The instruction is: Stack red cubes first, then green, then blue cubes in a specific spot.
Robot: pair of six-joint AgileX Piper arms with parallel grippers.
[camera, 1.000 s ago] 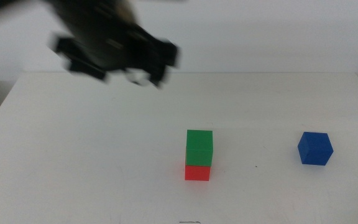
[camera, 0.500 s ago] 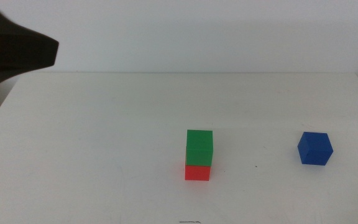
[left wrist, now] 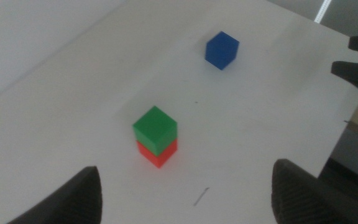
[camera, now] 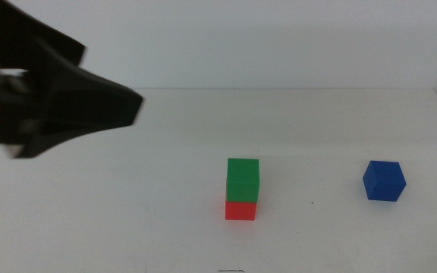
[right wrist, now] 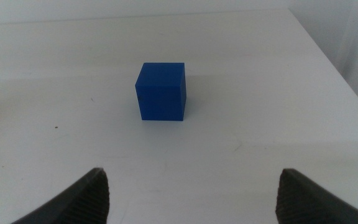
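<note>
White surface (camera: 127, 197): green (camera: 243, 180) sits on red (camera: 240, 210); blue (right wrist: 161, 91) stands apart before the open right gripper (right wrist: 191, 186); left gripper (left wrist: 185, 193), open, overlooks the stack.

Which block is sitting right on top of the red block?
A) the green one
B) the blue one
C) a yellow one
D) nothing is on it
A: the green cube rests directly on the red cube, while the blue cube sits alone on the table, off to the side.
</note>
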